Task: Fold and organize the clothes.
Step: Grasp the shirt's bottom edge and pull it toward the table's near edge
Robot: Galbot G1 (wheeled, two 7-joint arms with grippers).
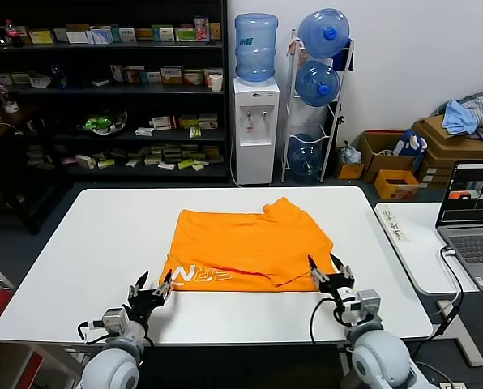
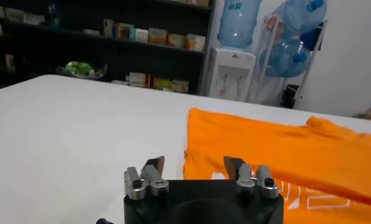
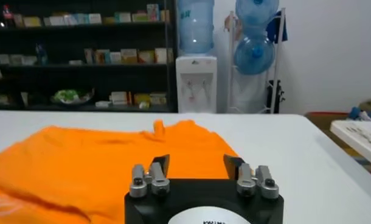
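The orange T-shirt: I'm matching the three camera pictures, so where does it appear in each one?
Head view: the orange T-shirt lies at table centre, white lettering along its near edge.
Left wrist view: it fills the right half, beyond the left gripper.
Right wrist view: it spreads over the left and centre, behind the right gripper.
Shared landmark: the white water dispenser.

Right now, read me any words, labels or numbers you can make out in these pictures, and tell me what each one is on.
White block lettering on the orange T-shirt, near edge: upside down and partly folded under, not readable for certain.
Boxes on the dark shelves: print too small to read.
Laptop screen: too small to read.
Nothing else legible.
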